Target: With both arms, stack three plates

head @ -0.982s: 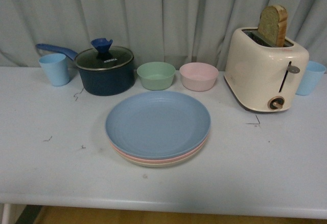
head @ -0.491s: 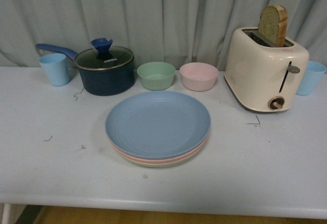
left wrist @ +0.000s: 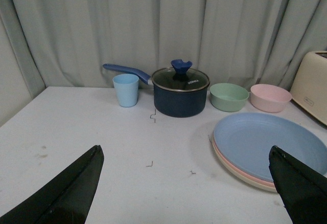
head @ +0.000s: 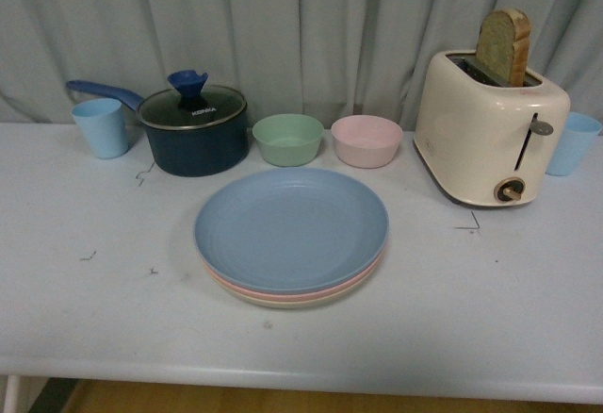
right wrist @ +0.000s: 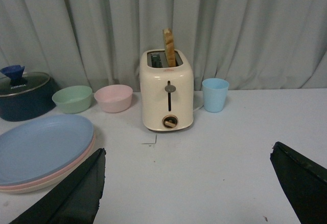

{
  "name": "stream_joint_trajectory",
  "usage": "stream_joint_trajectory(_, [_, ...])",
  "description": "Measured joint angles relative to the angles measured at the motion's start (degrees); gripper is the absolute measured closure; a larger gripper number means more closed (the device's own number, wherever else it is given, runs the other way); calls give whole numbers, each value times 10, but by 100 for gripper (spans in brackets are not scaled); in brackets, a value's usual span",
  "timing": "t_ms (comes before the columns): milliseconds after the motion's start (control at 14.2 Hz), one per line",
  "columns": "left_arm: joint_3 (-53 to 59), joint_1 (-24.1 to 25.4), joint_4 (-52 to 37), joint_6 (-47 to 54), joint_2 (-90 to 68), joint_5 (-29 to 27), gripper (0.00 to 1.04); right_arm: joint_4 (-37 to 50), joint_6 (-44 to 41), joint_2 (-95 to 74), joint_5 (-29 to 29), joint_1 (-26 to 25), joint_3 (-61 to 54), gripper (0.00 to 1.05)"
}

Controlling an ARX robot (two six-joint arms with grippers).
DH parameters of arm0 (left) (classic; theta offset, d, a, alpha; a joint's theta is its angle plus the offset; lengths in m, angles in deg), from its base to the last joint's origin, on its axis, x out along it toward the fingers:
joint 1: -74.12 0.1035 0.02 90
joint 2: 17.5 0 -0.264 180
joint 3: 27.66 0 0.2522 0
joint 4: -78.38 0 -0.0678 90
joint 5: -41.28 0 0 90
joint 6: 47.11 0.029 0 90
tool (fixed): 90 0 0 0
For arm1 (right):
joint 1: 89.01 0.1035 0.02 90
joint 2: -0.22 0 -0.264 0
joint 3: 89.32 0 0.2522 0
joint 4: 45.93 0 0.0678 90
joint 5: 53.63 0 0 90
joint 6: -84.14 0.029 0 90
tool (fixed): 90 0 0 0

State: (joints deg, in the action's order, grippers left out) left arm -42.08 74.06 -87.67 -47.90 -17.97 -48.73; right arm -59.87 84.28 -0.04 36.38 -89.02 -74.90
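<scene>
No arm shows in the front view at all. Over on the left wrist view, the left gripper has its two black fingers spread wide to the lower corners of the frame, nothing between them. Same story on the right wrist view: the right gripper is splayed wide, dark fingers in the lower corners, holding nothing.

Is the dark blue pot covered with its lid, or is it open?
Covered. The glass lid sits flat on the rim of the pot, with its blue knob on top.
</scene>
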Motion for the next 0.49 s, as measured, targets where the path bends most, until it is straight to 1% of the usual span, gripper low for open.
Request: stream_joint_trajectory(491, [0,0,0,0,0,0,7,0,0,0,0,0,0,6])
